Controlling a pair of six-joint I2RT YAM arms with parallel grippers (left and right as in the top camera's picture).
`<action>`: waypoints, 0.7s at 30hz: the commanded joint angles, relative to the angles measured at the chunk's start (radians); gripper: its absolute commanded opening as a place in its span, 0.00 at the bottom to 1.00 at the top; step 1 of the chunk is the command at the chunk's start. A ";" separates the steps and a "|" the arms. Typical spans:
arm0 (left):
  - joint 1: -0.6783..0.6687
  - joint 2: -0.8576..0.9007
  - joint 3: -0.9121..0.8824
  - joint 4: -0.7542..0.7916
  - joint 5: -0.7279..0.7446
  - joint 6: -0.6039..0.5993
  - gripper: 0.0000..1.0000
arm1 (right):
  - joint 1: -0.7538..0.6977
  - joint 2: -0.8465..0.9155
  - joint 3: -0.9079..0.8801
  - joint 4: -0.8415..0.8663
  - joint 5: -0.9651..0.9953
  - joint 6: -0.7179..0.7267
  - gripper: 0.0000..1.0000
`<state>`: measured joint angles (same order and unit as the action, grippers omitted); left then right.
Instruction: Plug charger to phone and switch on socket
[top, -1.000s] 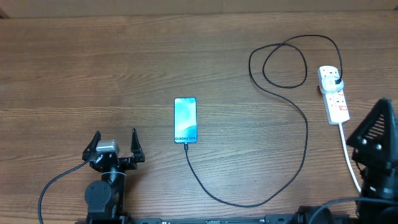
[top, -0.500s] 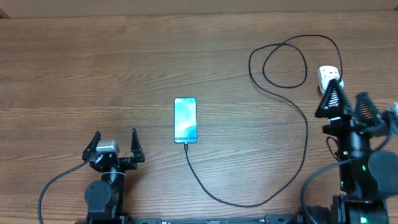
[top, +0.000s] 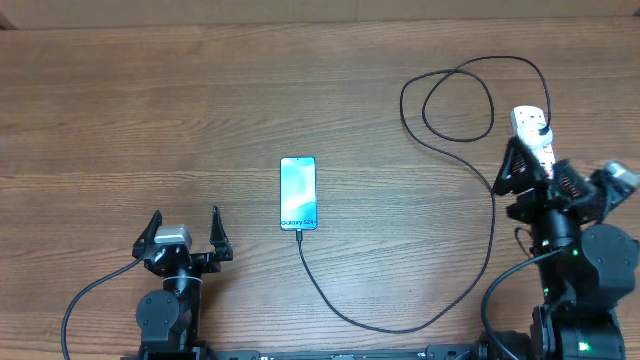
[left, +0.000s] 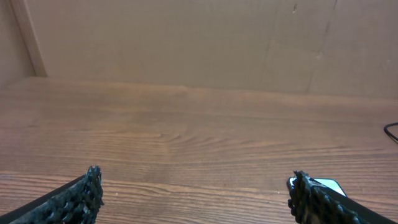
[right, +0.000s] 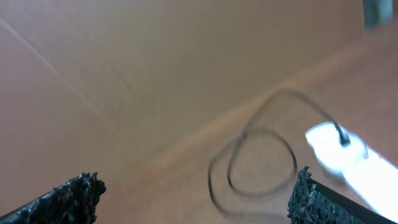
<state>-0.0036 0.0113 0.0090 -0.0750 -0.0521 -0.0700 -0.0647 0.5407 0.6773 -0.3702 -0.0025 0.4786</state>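
Right gripper (top: 533, 172) gapes wide and empty over the near half of the socket (top: 530, 121); left gripper (top: 185, 235) sits open, also empty. The strip looks light, rigid and apt to skate on the table (top: 150, 100), so press its switch straight down. The limp charger (top: 494, 235) meets the phone (top: 298, 192) mid-table

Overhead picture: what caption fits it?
Right claw open over the socket; charger runs from socket to phone.
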 joint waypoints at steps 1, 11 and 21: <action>0.010 -0.007 -0.004 0.001 0.008 0.022 0.99 | 0.004 -0.005 0.002 -0.085 -0.032 -0.001 1.00; 0.010 -0.007 -0.004 0.001 0.008 0.022 1.00 | 0.004 -0.005 0.002 -0.182 0.002 -0.001 1.00; 0.010 -0.007 -0.004 0.001 0.008 0.022 1.00 | 0.032 -0.004 0.001 -0.249 0.002 -0.002 1.00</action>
<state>-0.0036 0.0113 0.0090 -0.0750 -0.0525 -0.0700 -0.0383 0.5407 0.6773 -0.6216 -0.0105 0.4782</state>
